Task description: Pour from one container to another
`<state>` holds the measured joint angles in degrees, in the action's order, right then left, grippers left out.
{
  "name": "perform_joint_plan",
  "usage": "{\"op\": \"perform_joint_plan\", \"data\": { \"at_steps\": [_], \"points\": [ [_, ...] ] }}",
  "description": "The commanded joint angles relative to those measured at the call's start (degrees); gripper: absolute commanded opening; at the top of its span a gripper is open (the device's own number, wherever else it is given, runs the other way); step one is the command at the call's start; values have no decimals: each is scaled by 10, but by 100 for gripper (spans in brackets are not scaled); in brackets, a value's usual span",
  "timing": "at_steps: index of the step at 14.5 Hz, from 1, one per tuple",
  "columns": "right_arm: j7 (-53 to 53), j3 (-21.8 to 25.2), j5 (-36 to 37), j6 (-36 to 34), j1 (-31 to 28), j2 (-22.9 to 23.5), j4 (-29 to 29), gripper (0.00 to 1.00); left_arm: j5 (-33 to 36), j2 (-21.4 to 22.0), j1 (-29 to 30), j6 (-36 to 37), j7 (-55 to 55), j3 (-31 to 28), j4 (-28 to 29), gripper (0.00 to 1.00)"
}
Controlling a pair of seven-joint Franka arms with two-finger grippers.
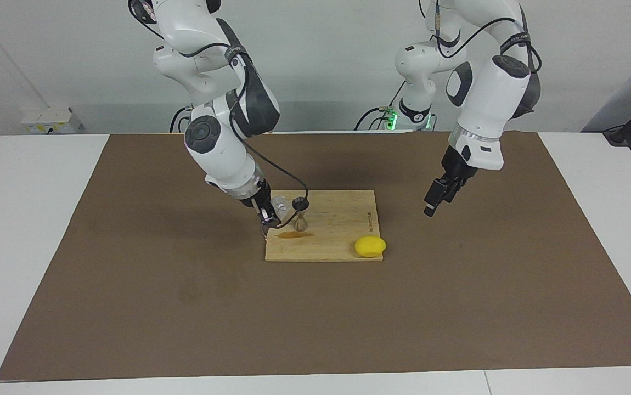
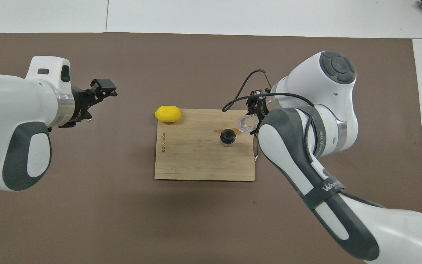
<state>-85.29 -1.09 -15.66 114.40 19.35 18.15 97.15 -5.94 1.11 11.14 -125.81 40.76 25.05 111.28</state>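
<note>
A small steel hourglass jigger (image 1: 300, 215) (image 2: 228, 136) stands upright on a wooden board (image 1: 343, 219) (image 2: 196, 161). My right gripper (image 1: 275, 213) (image 2: 250, 120) is shut on a small clear cup (image 1: 281, 207) (image 2: 245, 125). It holds the cup just above the board's end, right beside the jigger's rim and seemingly tipped toward it. My left gripper (image 1: 431, 208) (image 2: 109, 90) hangs open and empty over the brown mat, off the board toward the left arm's end, and points down.
A yellow lemon (image 1: 370, 246) (image 2: 167, 113) lies at the board's corner farther from the robots. A brown wet stain (image 1: 295, 235) (image 2: 233, 130) marks the board by the jigger. A brown mat (image 1: 184, 307) covers the white table.
</note>
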Motion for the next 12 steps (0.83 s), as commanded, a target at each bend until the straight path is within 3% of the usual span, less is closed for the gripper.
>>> {"op": "perform_joint_plan", "data": {
  "at_steps": [1, 5, 8, 12],
  "points": [
    [-23, 2, 38, 16, 18, -1, -4, 0, 17, 12, 11, 129, -172, -26, -65, 100],
    [-28, 2, 93, 17, 37, -2, -5, 0, 41, 29, 12, 251, -349, -50, -92, 100],
    [-31, 0, 132, 18, 45, -7, -5, 0, 62, 34, 13, 341, -392, -50, -146, 100],
    [-31, 0, 156, 18, 54, -7, -5, 0, 80, 10, 21, 395, -405, -50, -214, 100]
  ]
}}
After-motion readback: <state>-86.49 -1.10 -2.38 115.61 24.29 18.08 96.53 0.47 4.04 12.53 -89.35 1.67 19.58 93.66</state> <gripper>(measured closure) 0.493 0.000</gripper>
